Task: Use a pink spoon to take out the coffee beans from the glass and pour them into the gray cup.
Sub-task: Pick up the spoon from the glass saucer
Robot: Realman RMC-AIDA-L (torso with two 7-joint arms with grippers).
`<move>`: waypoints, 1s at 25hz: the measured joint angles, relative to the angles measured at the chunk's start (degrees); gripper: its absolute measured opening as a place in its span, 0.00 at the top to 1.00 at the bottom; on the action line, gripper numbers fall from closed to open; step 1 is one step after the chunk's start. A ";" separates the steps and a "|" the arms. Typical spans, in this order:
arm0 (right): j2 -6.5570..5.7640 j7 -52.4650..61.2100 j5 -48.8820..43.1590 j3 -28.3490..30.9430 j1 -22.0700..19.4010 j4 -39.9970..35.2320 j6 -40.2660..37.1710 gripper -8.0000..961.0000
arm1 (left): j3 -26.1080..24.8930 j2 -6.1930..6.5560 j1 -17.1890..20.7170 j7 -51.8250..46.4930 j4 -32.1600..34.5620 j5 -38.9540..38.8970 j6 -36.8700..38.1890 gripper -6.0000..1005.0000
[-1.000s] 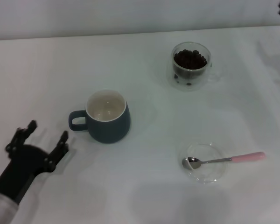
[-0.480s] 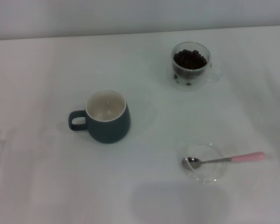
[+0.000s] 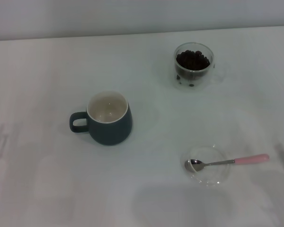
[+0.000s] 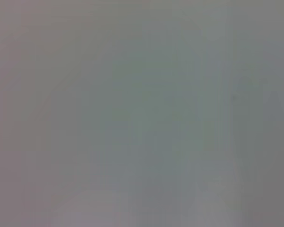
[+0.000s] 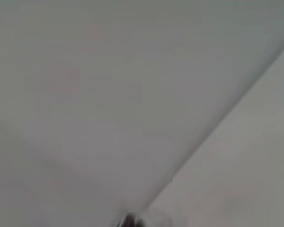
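White worktop [image 3: 47,61] with a mug, a glass of coffee beans and a spoon; neither gripper can be seen well enough for its state to be told.

Left of centre stands the gray cup [image 3: 109,119], upright. Toward the far right corner, the glass [image 3: 193,65] holds coffee beans [image 3: 193,59]. Near the front right edge, the pink spoon [image 3: 226,162] rests its bowl in a clear saucer [image 3: 207,165].

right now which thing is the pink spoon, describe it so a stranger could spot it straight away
Start at the white table and go to its near right part, where a flat clear saucer lies. The pink spoon rests across it, shiny metal bowl inside the saucer and pale pink handle sticking out to the right. It is the only slender, pink-tipped item; the gray cup and the glass are round vessels farther away.
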 joint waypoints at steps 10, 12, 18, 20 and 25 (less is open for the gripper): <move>0.23 -2.43 -6.75 0.50 1.54 2.02 -3.18 0.11 | 0.06 0.00 -0.30 -0.05 -0.04 0.03 0.05 0.17; 0.33 -2.52 -8.97 1.48 2.30 2.03 -4.73 0.11 | 0.05 -0.01 -0.44 -0.10 0.14 0.03 0.05 0.17; 0.45 -2.16 -12.86 3.20 3.09 1.56 -6.71 0.11 | 0.05 -0.09 -0.87 -0.13 0.35 0.03 -0.01 0.17; 0.46 -2.13 -13.07 3.20 3.15 1.48 -6.74 0.11 | 0.05 -0.09 -0.96 -0.13 0.36 0.03 -0.10 0.17; 0.35 -1.93 -14.16 3.19 3.37 1.34 -6.52 0.26 | 0.05 -0.09 -1.52 -0.13 0.37 0.03 -0.33 0.17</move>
